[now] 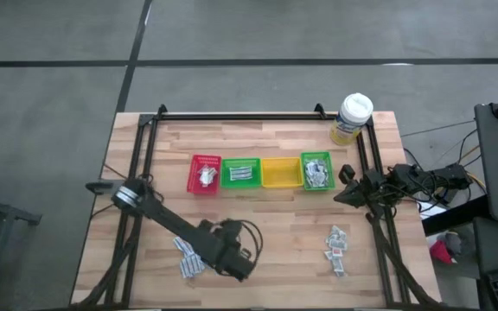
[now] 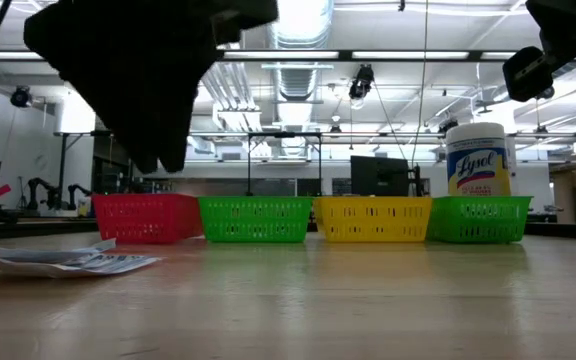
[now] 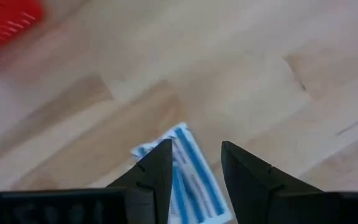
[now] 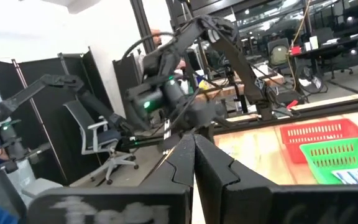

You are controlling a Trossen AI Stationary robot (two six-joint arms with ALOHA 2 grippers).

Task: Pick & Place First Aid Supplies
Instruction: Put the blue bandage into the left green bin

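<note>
Four small plastic mesh bins set in a row across the middle of the pale wooden slatted table: red bin at the left, then green bin, yellow bin, and a second green bin at the right. Flat sachets visible inside the red bin, the left green bin and the right green bin. Behind the right end of the row, near the far right corner, an upright yellow wipes tub with a white lid.

Left gripper raised over the near left part of the table, just beside a loose cluster of white-and-blue flat sachets lying on the wood. Fingers held apart in the left wrist view, with one white sachet with blue stripes lying flat on the table below and between them, partly hidden by one finger; not clamped, not touched by the fingertips. A corner of the red bin also seen in that view, well apart from the sachet.

Second loose cluster of small grey-white sachets on the near right part of the table, untouched.

Right gripper parked at the right edge of the table, just beside the right green bin, raised off the surface, fingers pressed together on nothing.

In the low view, sachets flat on the wood at the left, in front of the bin row.
</note>
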